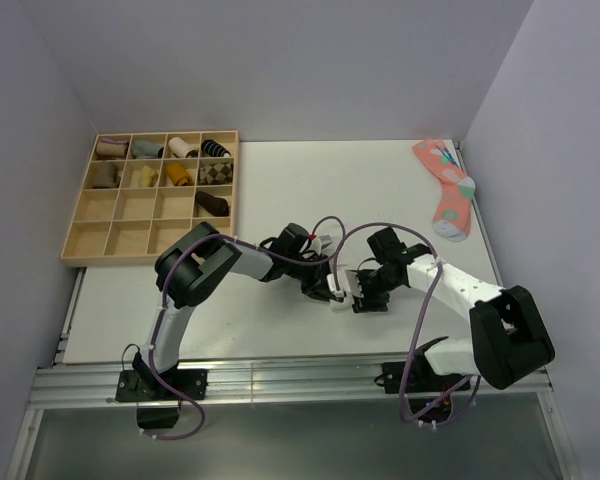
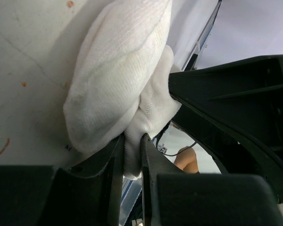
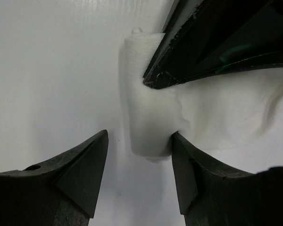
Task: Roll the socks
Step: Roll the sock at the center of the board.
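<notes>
A white sock (image 1: 340, 283) lies partly rolled near the table's front middle, between both grippers. My left gripper (image 2: 131, 143) is shut on a fold of the white sock (image 2: 118, 70), pinching the fabric between its fingers. My right gripper (image 3: 140, 141) is open around the rolled end of the white sock (image 3: 148, 113); its right finger (image 3: 188, 160) touches the roll, its left finger stands apart. The left gripper's black finger (image 3: 212, 42) presses on the sock from above in the right wrist view. A pink patterned sock (image 1: 447, 186) lies flat at the far right.
A wooden compartment tray (image 1: 115, 222) stands at the far left, with several rolled socks in its upper cells and the lower cells bare. Grey walls close the table at back and sides. Cables loop over both arms.
</notes>
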`<action>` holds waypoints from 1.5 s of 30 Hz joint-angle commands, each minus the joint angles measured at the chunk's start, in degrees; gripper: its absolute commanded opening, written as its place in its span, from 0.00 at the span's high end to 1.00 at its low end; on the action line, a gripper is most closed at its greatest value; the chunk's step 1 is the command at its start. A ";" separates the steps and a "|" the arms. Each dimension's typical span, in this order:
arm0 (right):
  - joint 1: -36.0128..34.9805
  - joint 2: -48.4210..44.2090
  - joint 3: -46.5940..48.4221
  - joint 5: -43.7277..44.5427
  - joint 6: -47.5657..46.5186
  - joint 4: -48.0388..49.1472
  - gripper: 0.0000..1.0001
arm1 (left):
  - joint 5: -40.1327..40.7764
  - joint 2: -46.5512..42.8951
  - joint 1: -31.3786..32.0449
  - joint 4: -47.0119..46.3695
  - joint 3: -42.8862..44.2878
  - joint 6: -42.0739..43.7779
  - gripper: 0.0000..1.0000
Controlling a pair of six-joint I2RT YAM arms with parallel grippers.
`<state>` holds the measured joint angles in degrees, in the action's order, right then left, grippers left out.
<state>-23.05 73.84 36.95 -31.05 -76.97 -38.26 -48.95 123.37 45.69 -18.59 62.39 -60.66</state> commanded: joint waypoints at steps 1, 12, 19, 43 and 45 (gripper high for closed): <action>-1.56 3.48 3.12 -0.24 1.91 -1.20 0.38 | 4.65 3.19 -0.43 6.02 -1.40 2.13 1.00; -2.09 16.76 13.93 0.81 8.76 -5.59 0.60 | 4.03 1.79 -0.60 0.05 -4.20 -2.44 0.99; -0.77 21.51 18.85 1.34 7.19 -15.24 0.68 | 7.54 -2.08 -0.69 -6.45 -8.95 -8.50 0.96; 6.08 40.06 34.76 0.29 2.79 -36.43 0.72 | 56.22 -23.96 12.74 -17.35 -22.84 14.04 0.66; 6.44 41.38 35.64 0.37 2.35 -37.41 0.72 | 63.16 -26.42 14.59 -18.85 -24.15 17.93 0.66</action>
<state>-17.52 113.25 70.74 -34.06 -72.77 -72.73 0.97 101.60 57.45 -34.98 39.48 -53.47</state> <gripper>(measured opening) 0.284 0.341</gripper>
